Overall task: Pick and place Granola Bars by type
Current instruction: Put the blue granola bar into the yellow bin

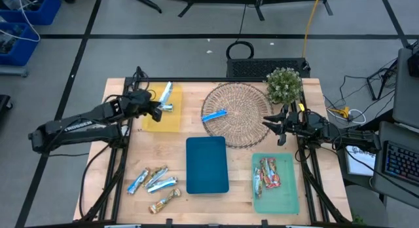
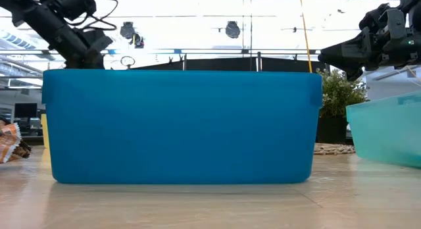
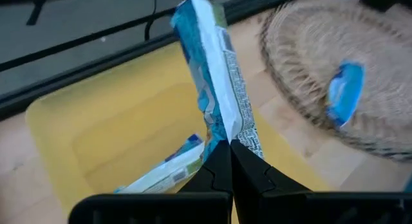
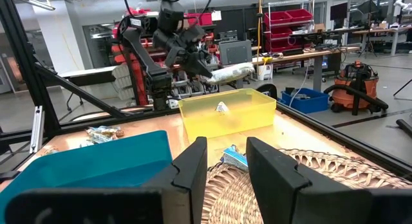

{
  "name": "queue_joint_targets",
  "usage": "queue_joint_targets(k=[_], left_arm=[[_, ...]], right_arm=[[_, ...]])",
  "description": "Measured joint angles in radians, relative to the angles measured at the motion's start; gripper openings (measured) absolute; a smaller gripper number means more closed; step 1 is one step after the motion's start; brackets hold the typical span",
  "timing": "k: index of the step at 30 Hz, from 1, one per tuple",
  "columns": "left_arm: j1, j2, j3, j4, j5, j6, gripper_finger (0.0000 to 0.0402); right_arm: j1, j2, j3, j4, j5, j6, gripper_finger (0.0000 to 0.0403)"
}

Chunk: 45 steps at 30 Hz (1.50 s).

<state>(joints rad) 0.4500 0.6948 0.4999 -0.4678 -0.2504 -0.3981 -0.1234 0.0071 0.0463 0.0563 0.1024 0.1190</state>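
Note:
My left gripper (image 1: 159, 111) is shut on a blue-and-silver granola bar (image 3: 215, 76) above the yellow tray (image 1: 152, 120) at the far left. A second blue-and-silver bar (image 3: 161, 176) lies inside that tray. One blue bar (image 1: 214, 114) rests in the woven basket (image 1: 245, 97). Red/orange bars (image 1: 268, 174) lie in the green tray (image 1: 288, 195). Several loose bars (image 1: 154, 182) lie on the table at the near left. My right gripper (image 4: 225, 163) waits open at the table's right side, beside the basket. My left gripper pinches the bar's crimped end seam (image 3: 225, 137) between its two fingertips. The fingers come from the table's left, slanting down. The bar sticks out past the fingertips, in line with them, lifted clear above the yellow tray.
A dark blue tray (image 1: 207, 164) stands at the near middle and fills the low view. A small potted plant (image 1: 284, 86) stands at the far right behind the basket. Bare wood shows between the yellow tray and the loose bars.

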Motion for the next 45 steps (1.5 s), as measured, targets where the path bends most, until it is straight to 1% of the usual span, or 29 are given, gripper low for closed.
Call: queue_joint_targets(k=[9, 17, 22, 28, 33, 40, 45], left_arm=[[0.000, 0.159, 0.000, 0.000, -0.026, -0.004, 0.0000], [0.000, 0.263, 0.000, -0.002, -0.092, -0.005, 0.0000], [0.013, 0.313, 0.000, -0.012, -0.103, -0.016, 0.0000], [0.048, 0.328, 0.000, -0.075, -0.194, -0.026, 0.0000], [0.081, 0.325, 0.000, -0.110, -0.245, -0.030, 0.0000], [0.123, 0.325, 0.000, -0.117, -0.299, -0.019, 0.0000], [0.151, 0.326, 0.000, -0.114, -0.309, -0.003, 0.0000]], right_arm=[[0.000, 0.000, 0.000, 0.000, 0.000, 0.000, 0.0100], [0.000, 0.000, 0.000, 0.000, 0.000, 0.000, 0.0100], [0.000, 0.000, 0.000, 0.000, 0.000, 0.000, 0.0100], [0.000, 0.000, 0.000, 0.000, 0.000, 0.000, 0.0100], [0.000, 0.000, 0.000, 0.000, 0.000, 0.000, 0.0100], [0.000, 0.000, 0.000, 0.000, 0.000, 0.000, 0.0100], [0.000, 0.000, 0.000, 0.000, 0.000, 0.000, 0.0100]])
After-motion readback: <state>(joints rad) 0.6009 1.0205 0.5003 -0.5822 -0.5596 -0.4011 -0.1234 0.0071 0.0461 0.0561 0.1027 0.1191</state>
